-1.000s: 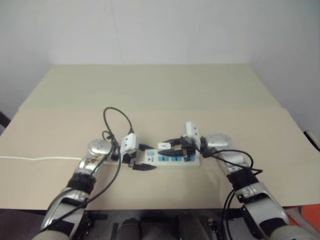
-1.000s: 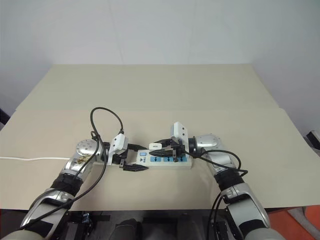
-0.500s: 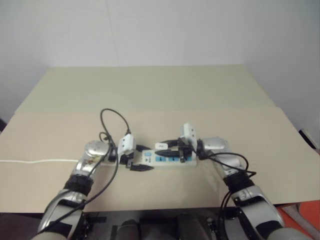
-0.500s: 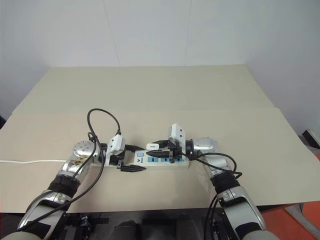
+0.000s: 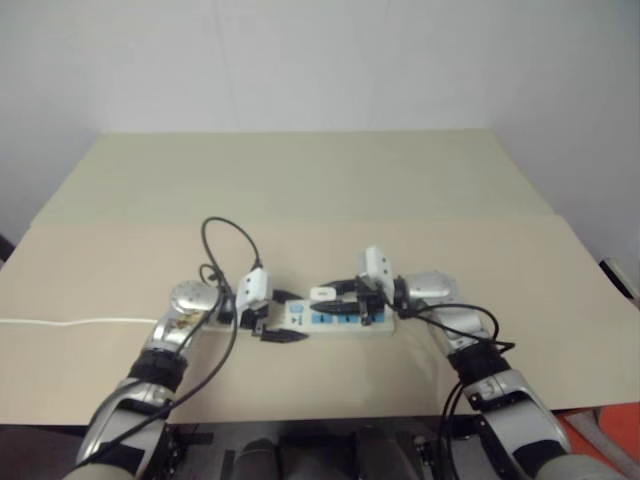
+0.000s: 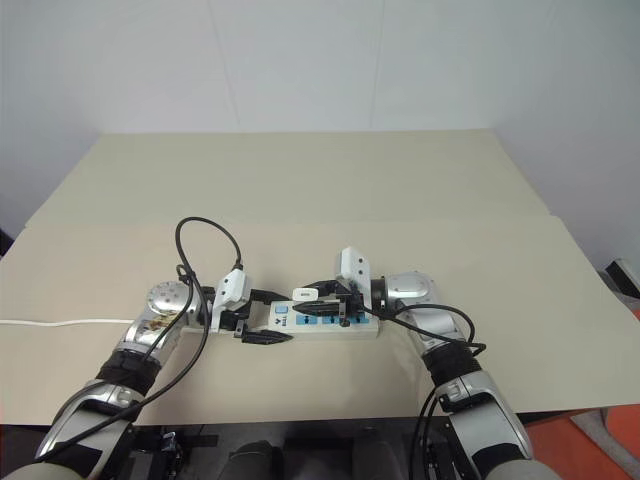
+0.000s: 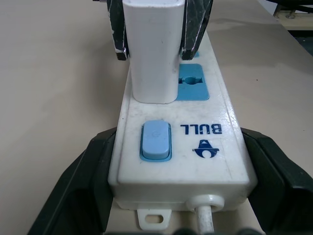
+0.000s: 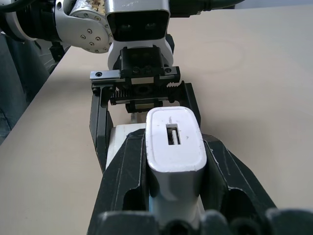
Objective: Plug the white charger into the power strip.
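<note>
Power strip lies flat near the front edge of the tan table, w/ the white charger standing upright in the socket next to the blue switch. L gripper is clamped round the strip's cord end, fingers tight on both sides; R gripper is closed on the charger's body. Thin white cord runs off to the left over the table, and a black cable loops up beside the L wrist.
</note>
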